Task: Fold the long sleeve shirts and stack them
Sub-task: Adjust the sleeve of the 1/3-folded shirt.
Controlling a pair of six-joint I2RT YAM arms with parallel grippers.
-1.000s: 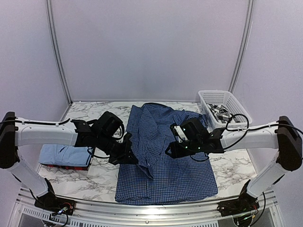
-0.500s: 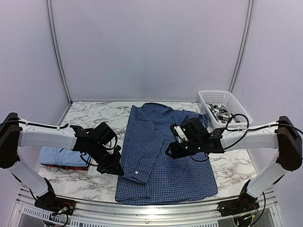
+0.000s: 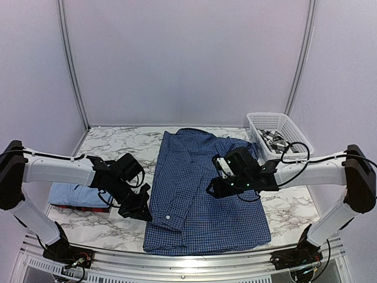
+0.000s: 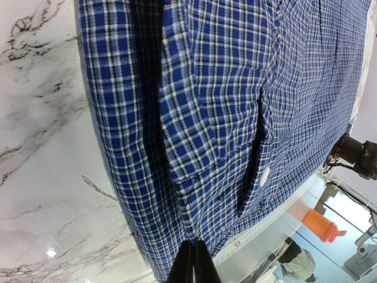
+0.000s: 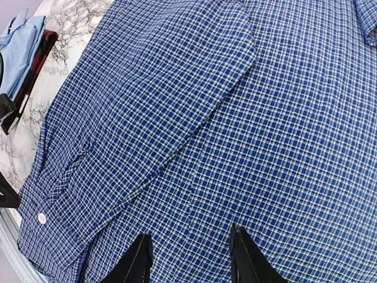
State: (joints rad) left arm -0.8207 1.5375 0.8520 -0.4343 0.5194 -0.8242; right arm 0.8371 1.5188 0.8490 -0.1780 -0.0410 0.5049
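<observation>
The navy fine-check shirt (image 3: 206, 194) lies spread across the middle of the table, its left sleeve folded in over the body, the cuff's white button (image 3: 168, 217) showing. My left gripper (image 3: 146, 213) is shut, low at the shirt's left edge. In the left wrist view its gripper (image 4: 194, 259) has its tips at the corner of the folded sleeve's cuff (image 4: 177, 224), pinching the cloth. My right gripper (image 3: 212, 190) hovers open over the shirt's middle; in the right wrist view its gripper (image 5: 191, 259) has only checked fabric (image 5: 235, 147) between its fingers.
A folded light blue shirt (image 3: 76, 193) rests on a dark red one (image 3: 101, 207) at the table's left. A white lattice basket (image 3: 288, 127) at the back right holds a black-and-white checked shirt (image 3: 273, 140). The table's metal front rail (image 3: 188, 259) runs just below the hem.
My left gripper has drawn the folded sleeve's cuff leftward to the shirt's left edge, and the sleeve now lies flat. The right arm has stayed still.
</observation>
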